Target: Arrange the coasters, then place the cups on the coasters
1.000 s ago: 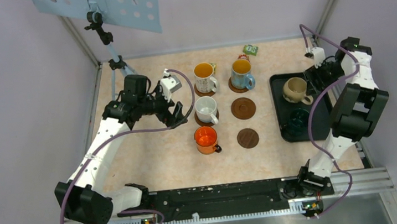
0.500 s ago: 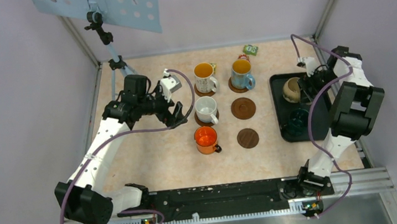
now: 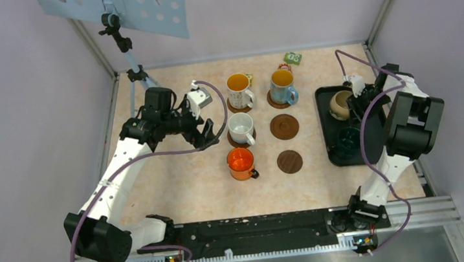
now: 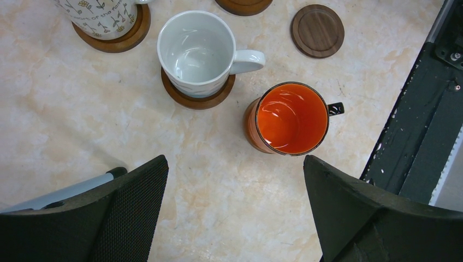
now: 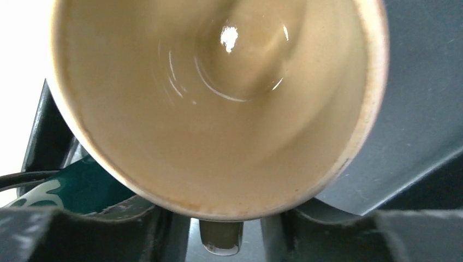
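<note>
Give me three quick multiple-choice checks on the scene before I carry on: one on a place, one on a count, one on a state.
1. Where does the beige mug stand?
A. on the bare table top
B. in the black tray
C. beside the left arm's base

2. How many coasters carry no mug?
A. two
B. three
C. five

3. How is the left gripper?
A. shut tight
B. clamped on a coaster
C. open, with nothing between its fingers

Answers:
1 B: the top view shows it inside the tray at the right, next to a dark green mug.
2 A: two brown discs lie bare in the right-hand column, while the other three each bear a mug.
3 C: the left wrist view shows both fingers spread wide over bare table.
</note>
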